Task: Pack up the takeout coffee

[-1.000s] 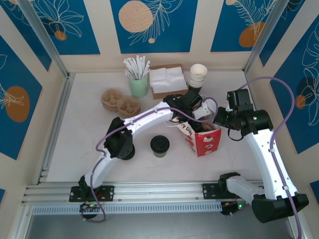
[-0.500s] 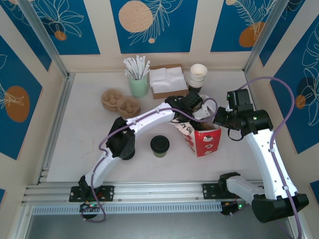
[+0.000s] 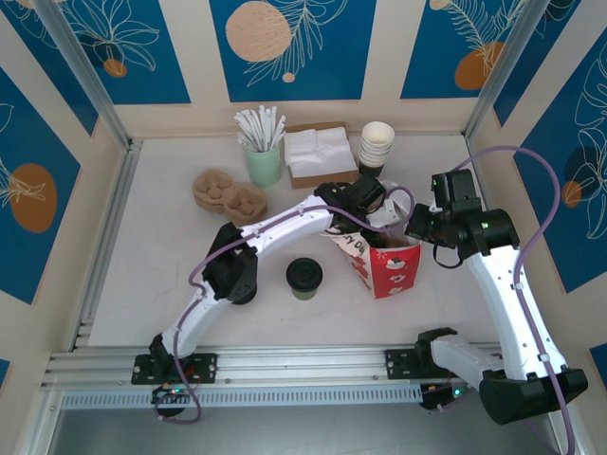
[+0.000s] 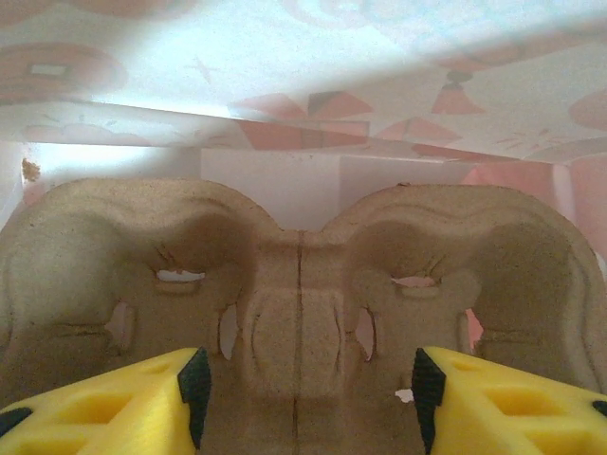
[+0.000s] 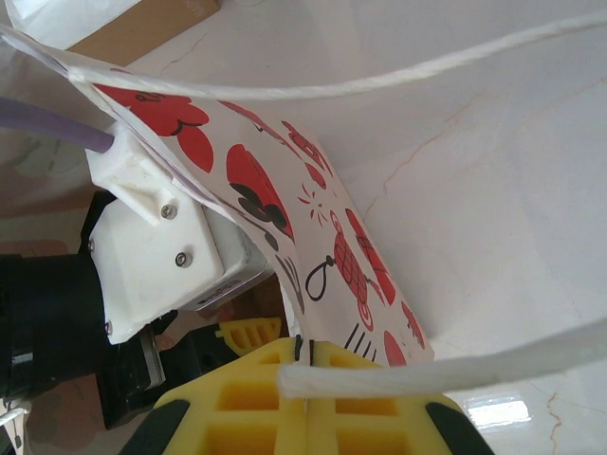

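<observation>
We count two lidded coffees [image 3: 304, 276], one red-and-white bag [image 3: 394, 270], one stack of lidless cups [image 3: 377, 144], one green holder [image 3: 264, 166] of white sticks [image 3: 259, 126] too bunched to number, one napkin pile [image 3: 313, 150], and two pulp carriers [image 3: 229, 193]: one on the surface [image 3: 161, 265], one inside the bag.

Left arm [image 3: 285, 226] and right arm [image 3: 509, 299], white link shells, black joint housings, purple cables [image 3: 515, 149] looped alongside, black bases [image 3: 171, 368] at the counter's near edge, yellow lattice-moulded gripper fingers [image 4: 114, 406], black pads [image 4: 194, 379], white wrist bracket [image 5: 156, 246], silver screws [image 5: 168, 212]
</observation>
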Controlling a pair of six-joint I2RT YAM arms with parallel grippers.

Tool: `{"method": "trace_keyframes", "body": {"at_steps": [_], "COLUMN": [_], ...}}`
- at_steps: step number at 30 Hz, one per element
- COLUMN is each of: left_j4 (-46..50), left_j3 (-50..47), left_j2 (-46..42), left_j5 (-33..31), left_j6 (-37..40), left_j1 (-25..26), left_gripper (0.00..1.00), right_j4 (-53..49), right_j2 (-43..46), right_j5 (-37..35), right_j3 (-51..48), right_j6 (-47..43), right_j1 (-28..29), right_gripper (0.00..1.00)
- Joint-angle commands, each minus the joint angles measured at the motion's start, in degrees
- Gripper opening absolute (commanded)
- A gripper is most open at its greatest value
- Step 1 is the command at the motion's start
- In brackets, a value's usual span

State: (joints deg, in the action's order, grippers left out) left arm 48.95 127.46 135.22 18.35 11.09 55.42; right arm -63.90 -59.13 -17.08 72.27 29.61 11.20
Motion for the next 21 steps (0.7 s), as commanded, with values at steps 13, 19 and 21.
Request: {"method": "trace_keyframes", "body": {"at_steps": [13, 19, 21], "left_j4": [3.22, 1.38, 1.74], "left_j3": [2.62, 3.33, 4.38], "left_j2": [-9.7, -13.37, -13.9], "left_j5": [1.61, 2.63, 2.57], "left_j6": [-1.3, -4.64, -5.41], "left_j1": [0.84, 0.83, 0.78], "left_gripper": [0.79, 0.79, 0.79], "right_j4": [-1.41, -1.4, -1.49], "right_j2": [-0.28, -0.46, -0.54], "right_j5": [4.3, 6.42, 6.77], "right_j3": [-0.14, 0.57, 0.91], "right_j6": [3.97, 4.82, 5.24], "right_j1": [-2.36, -4.06, -4.3], "right_gripper": [0.0, 0.0, 0.0]}}
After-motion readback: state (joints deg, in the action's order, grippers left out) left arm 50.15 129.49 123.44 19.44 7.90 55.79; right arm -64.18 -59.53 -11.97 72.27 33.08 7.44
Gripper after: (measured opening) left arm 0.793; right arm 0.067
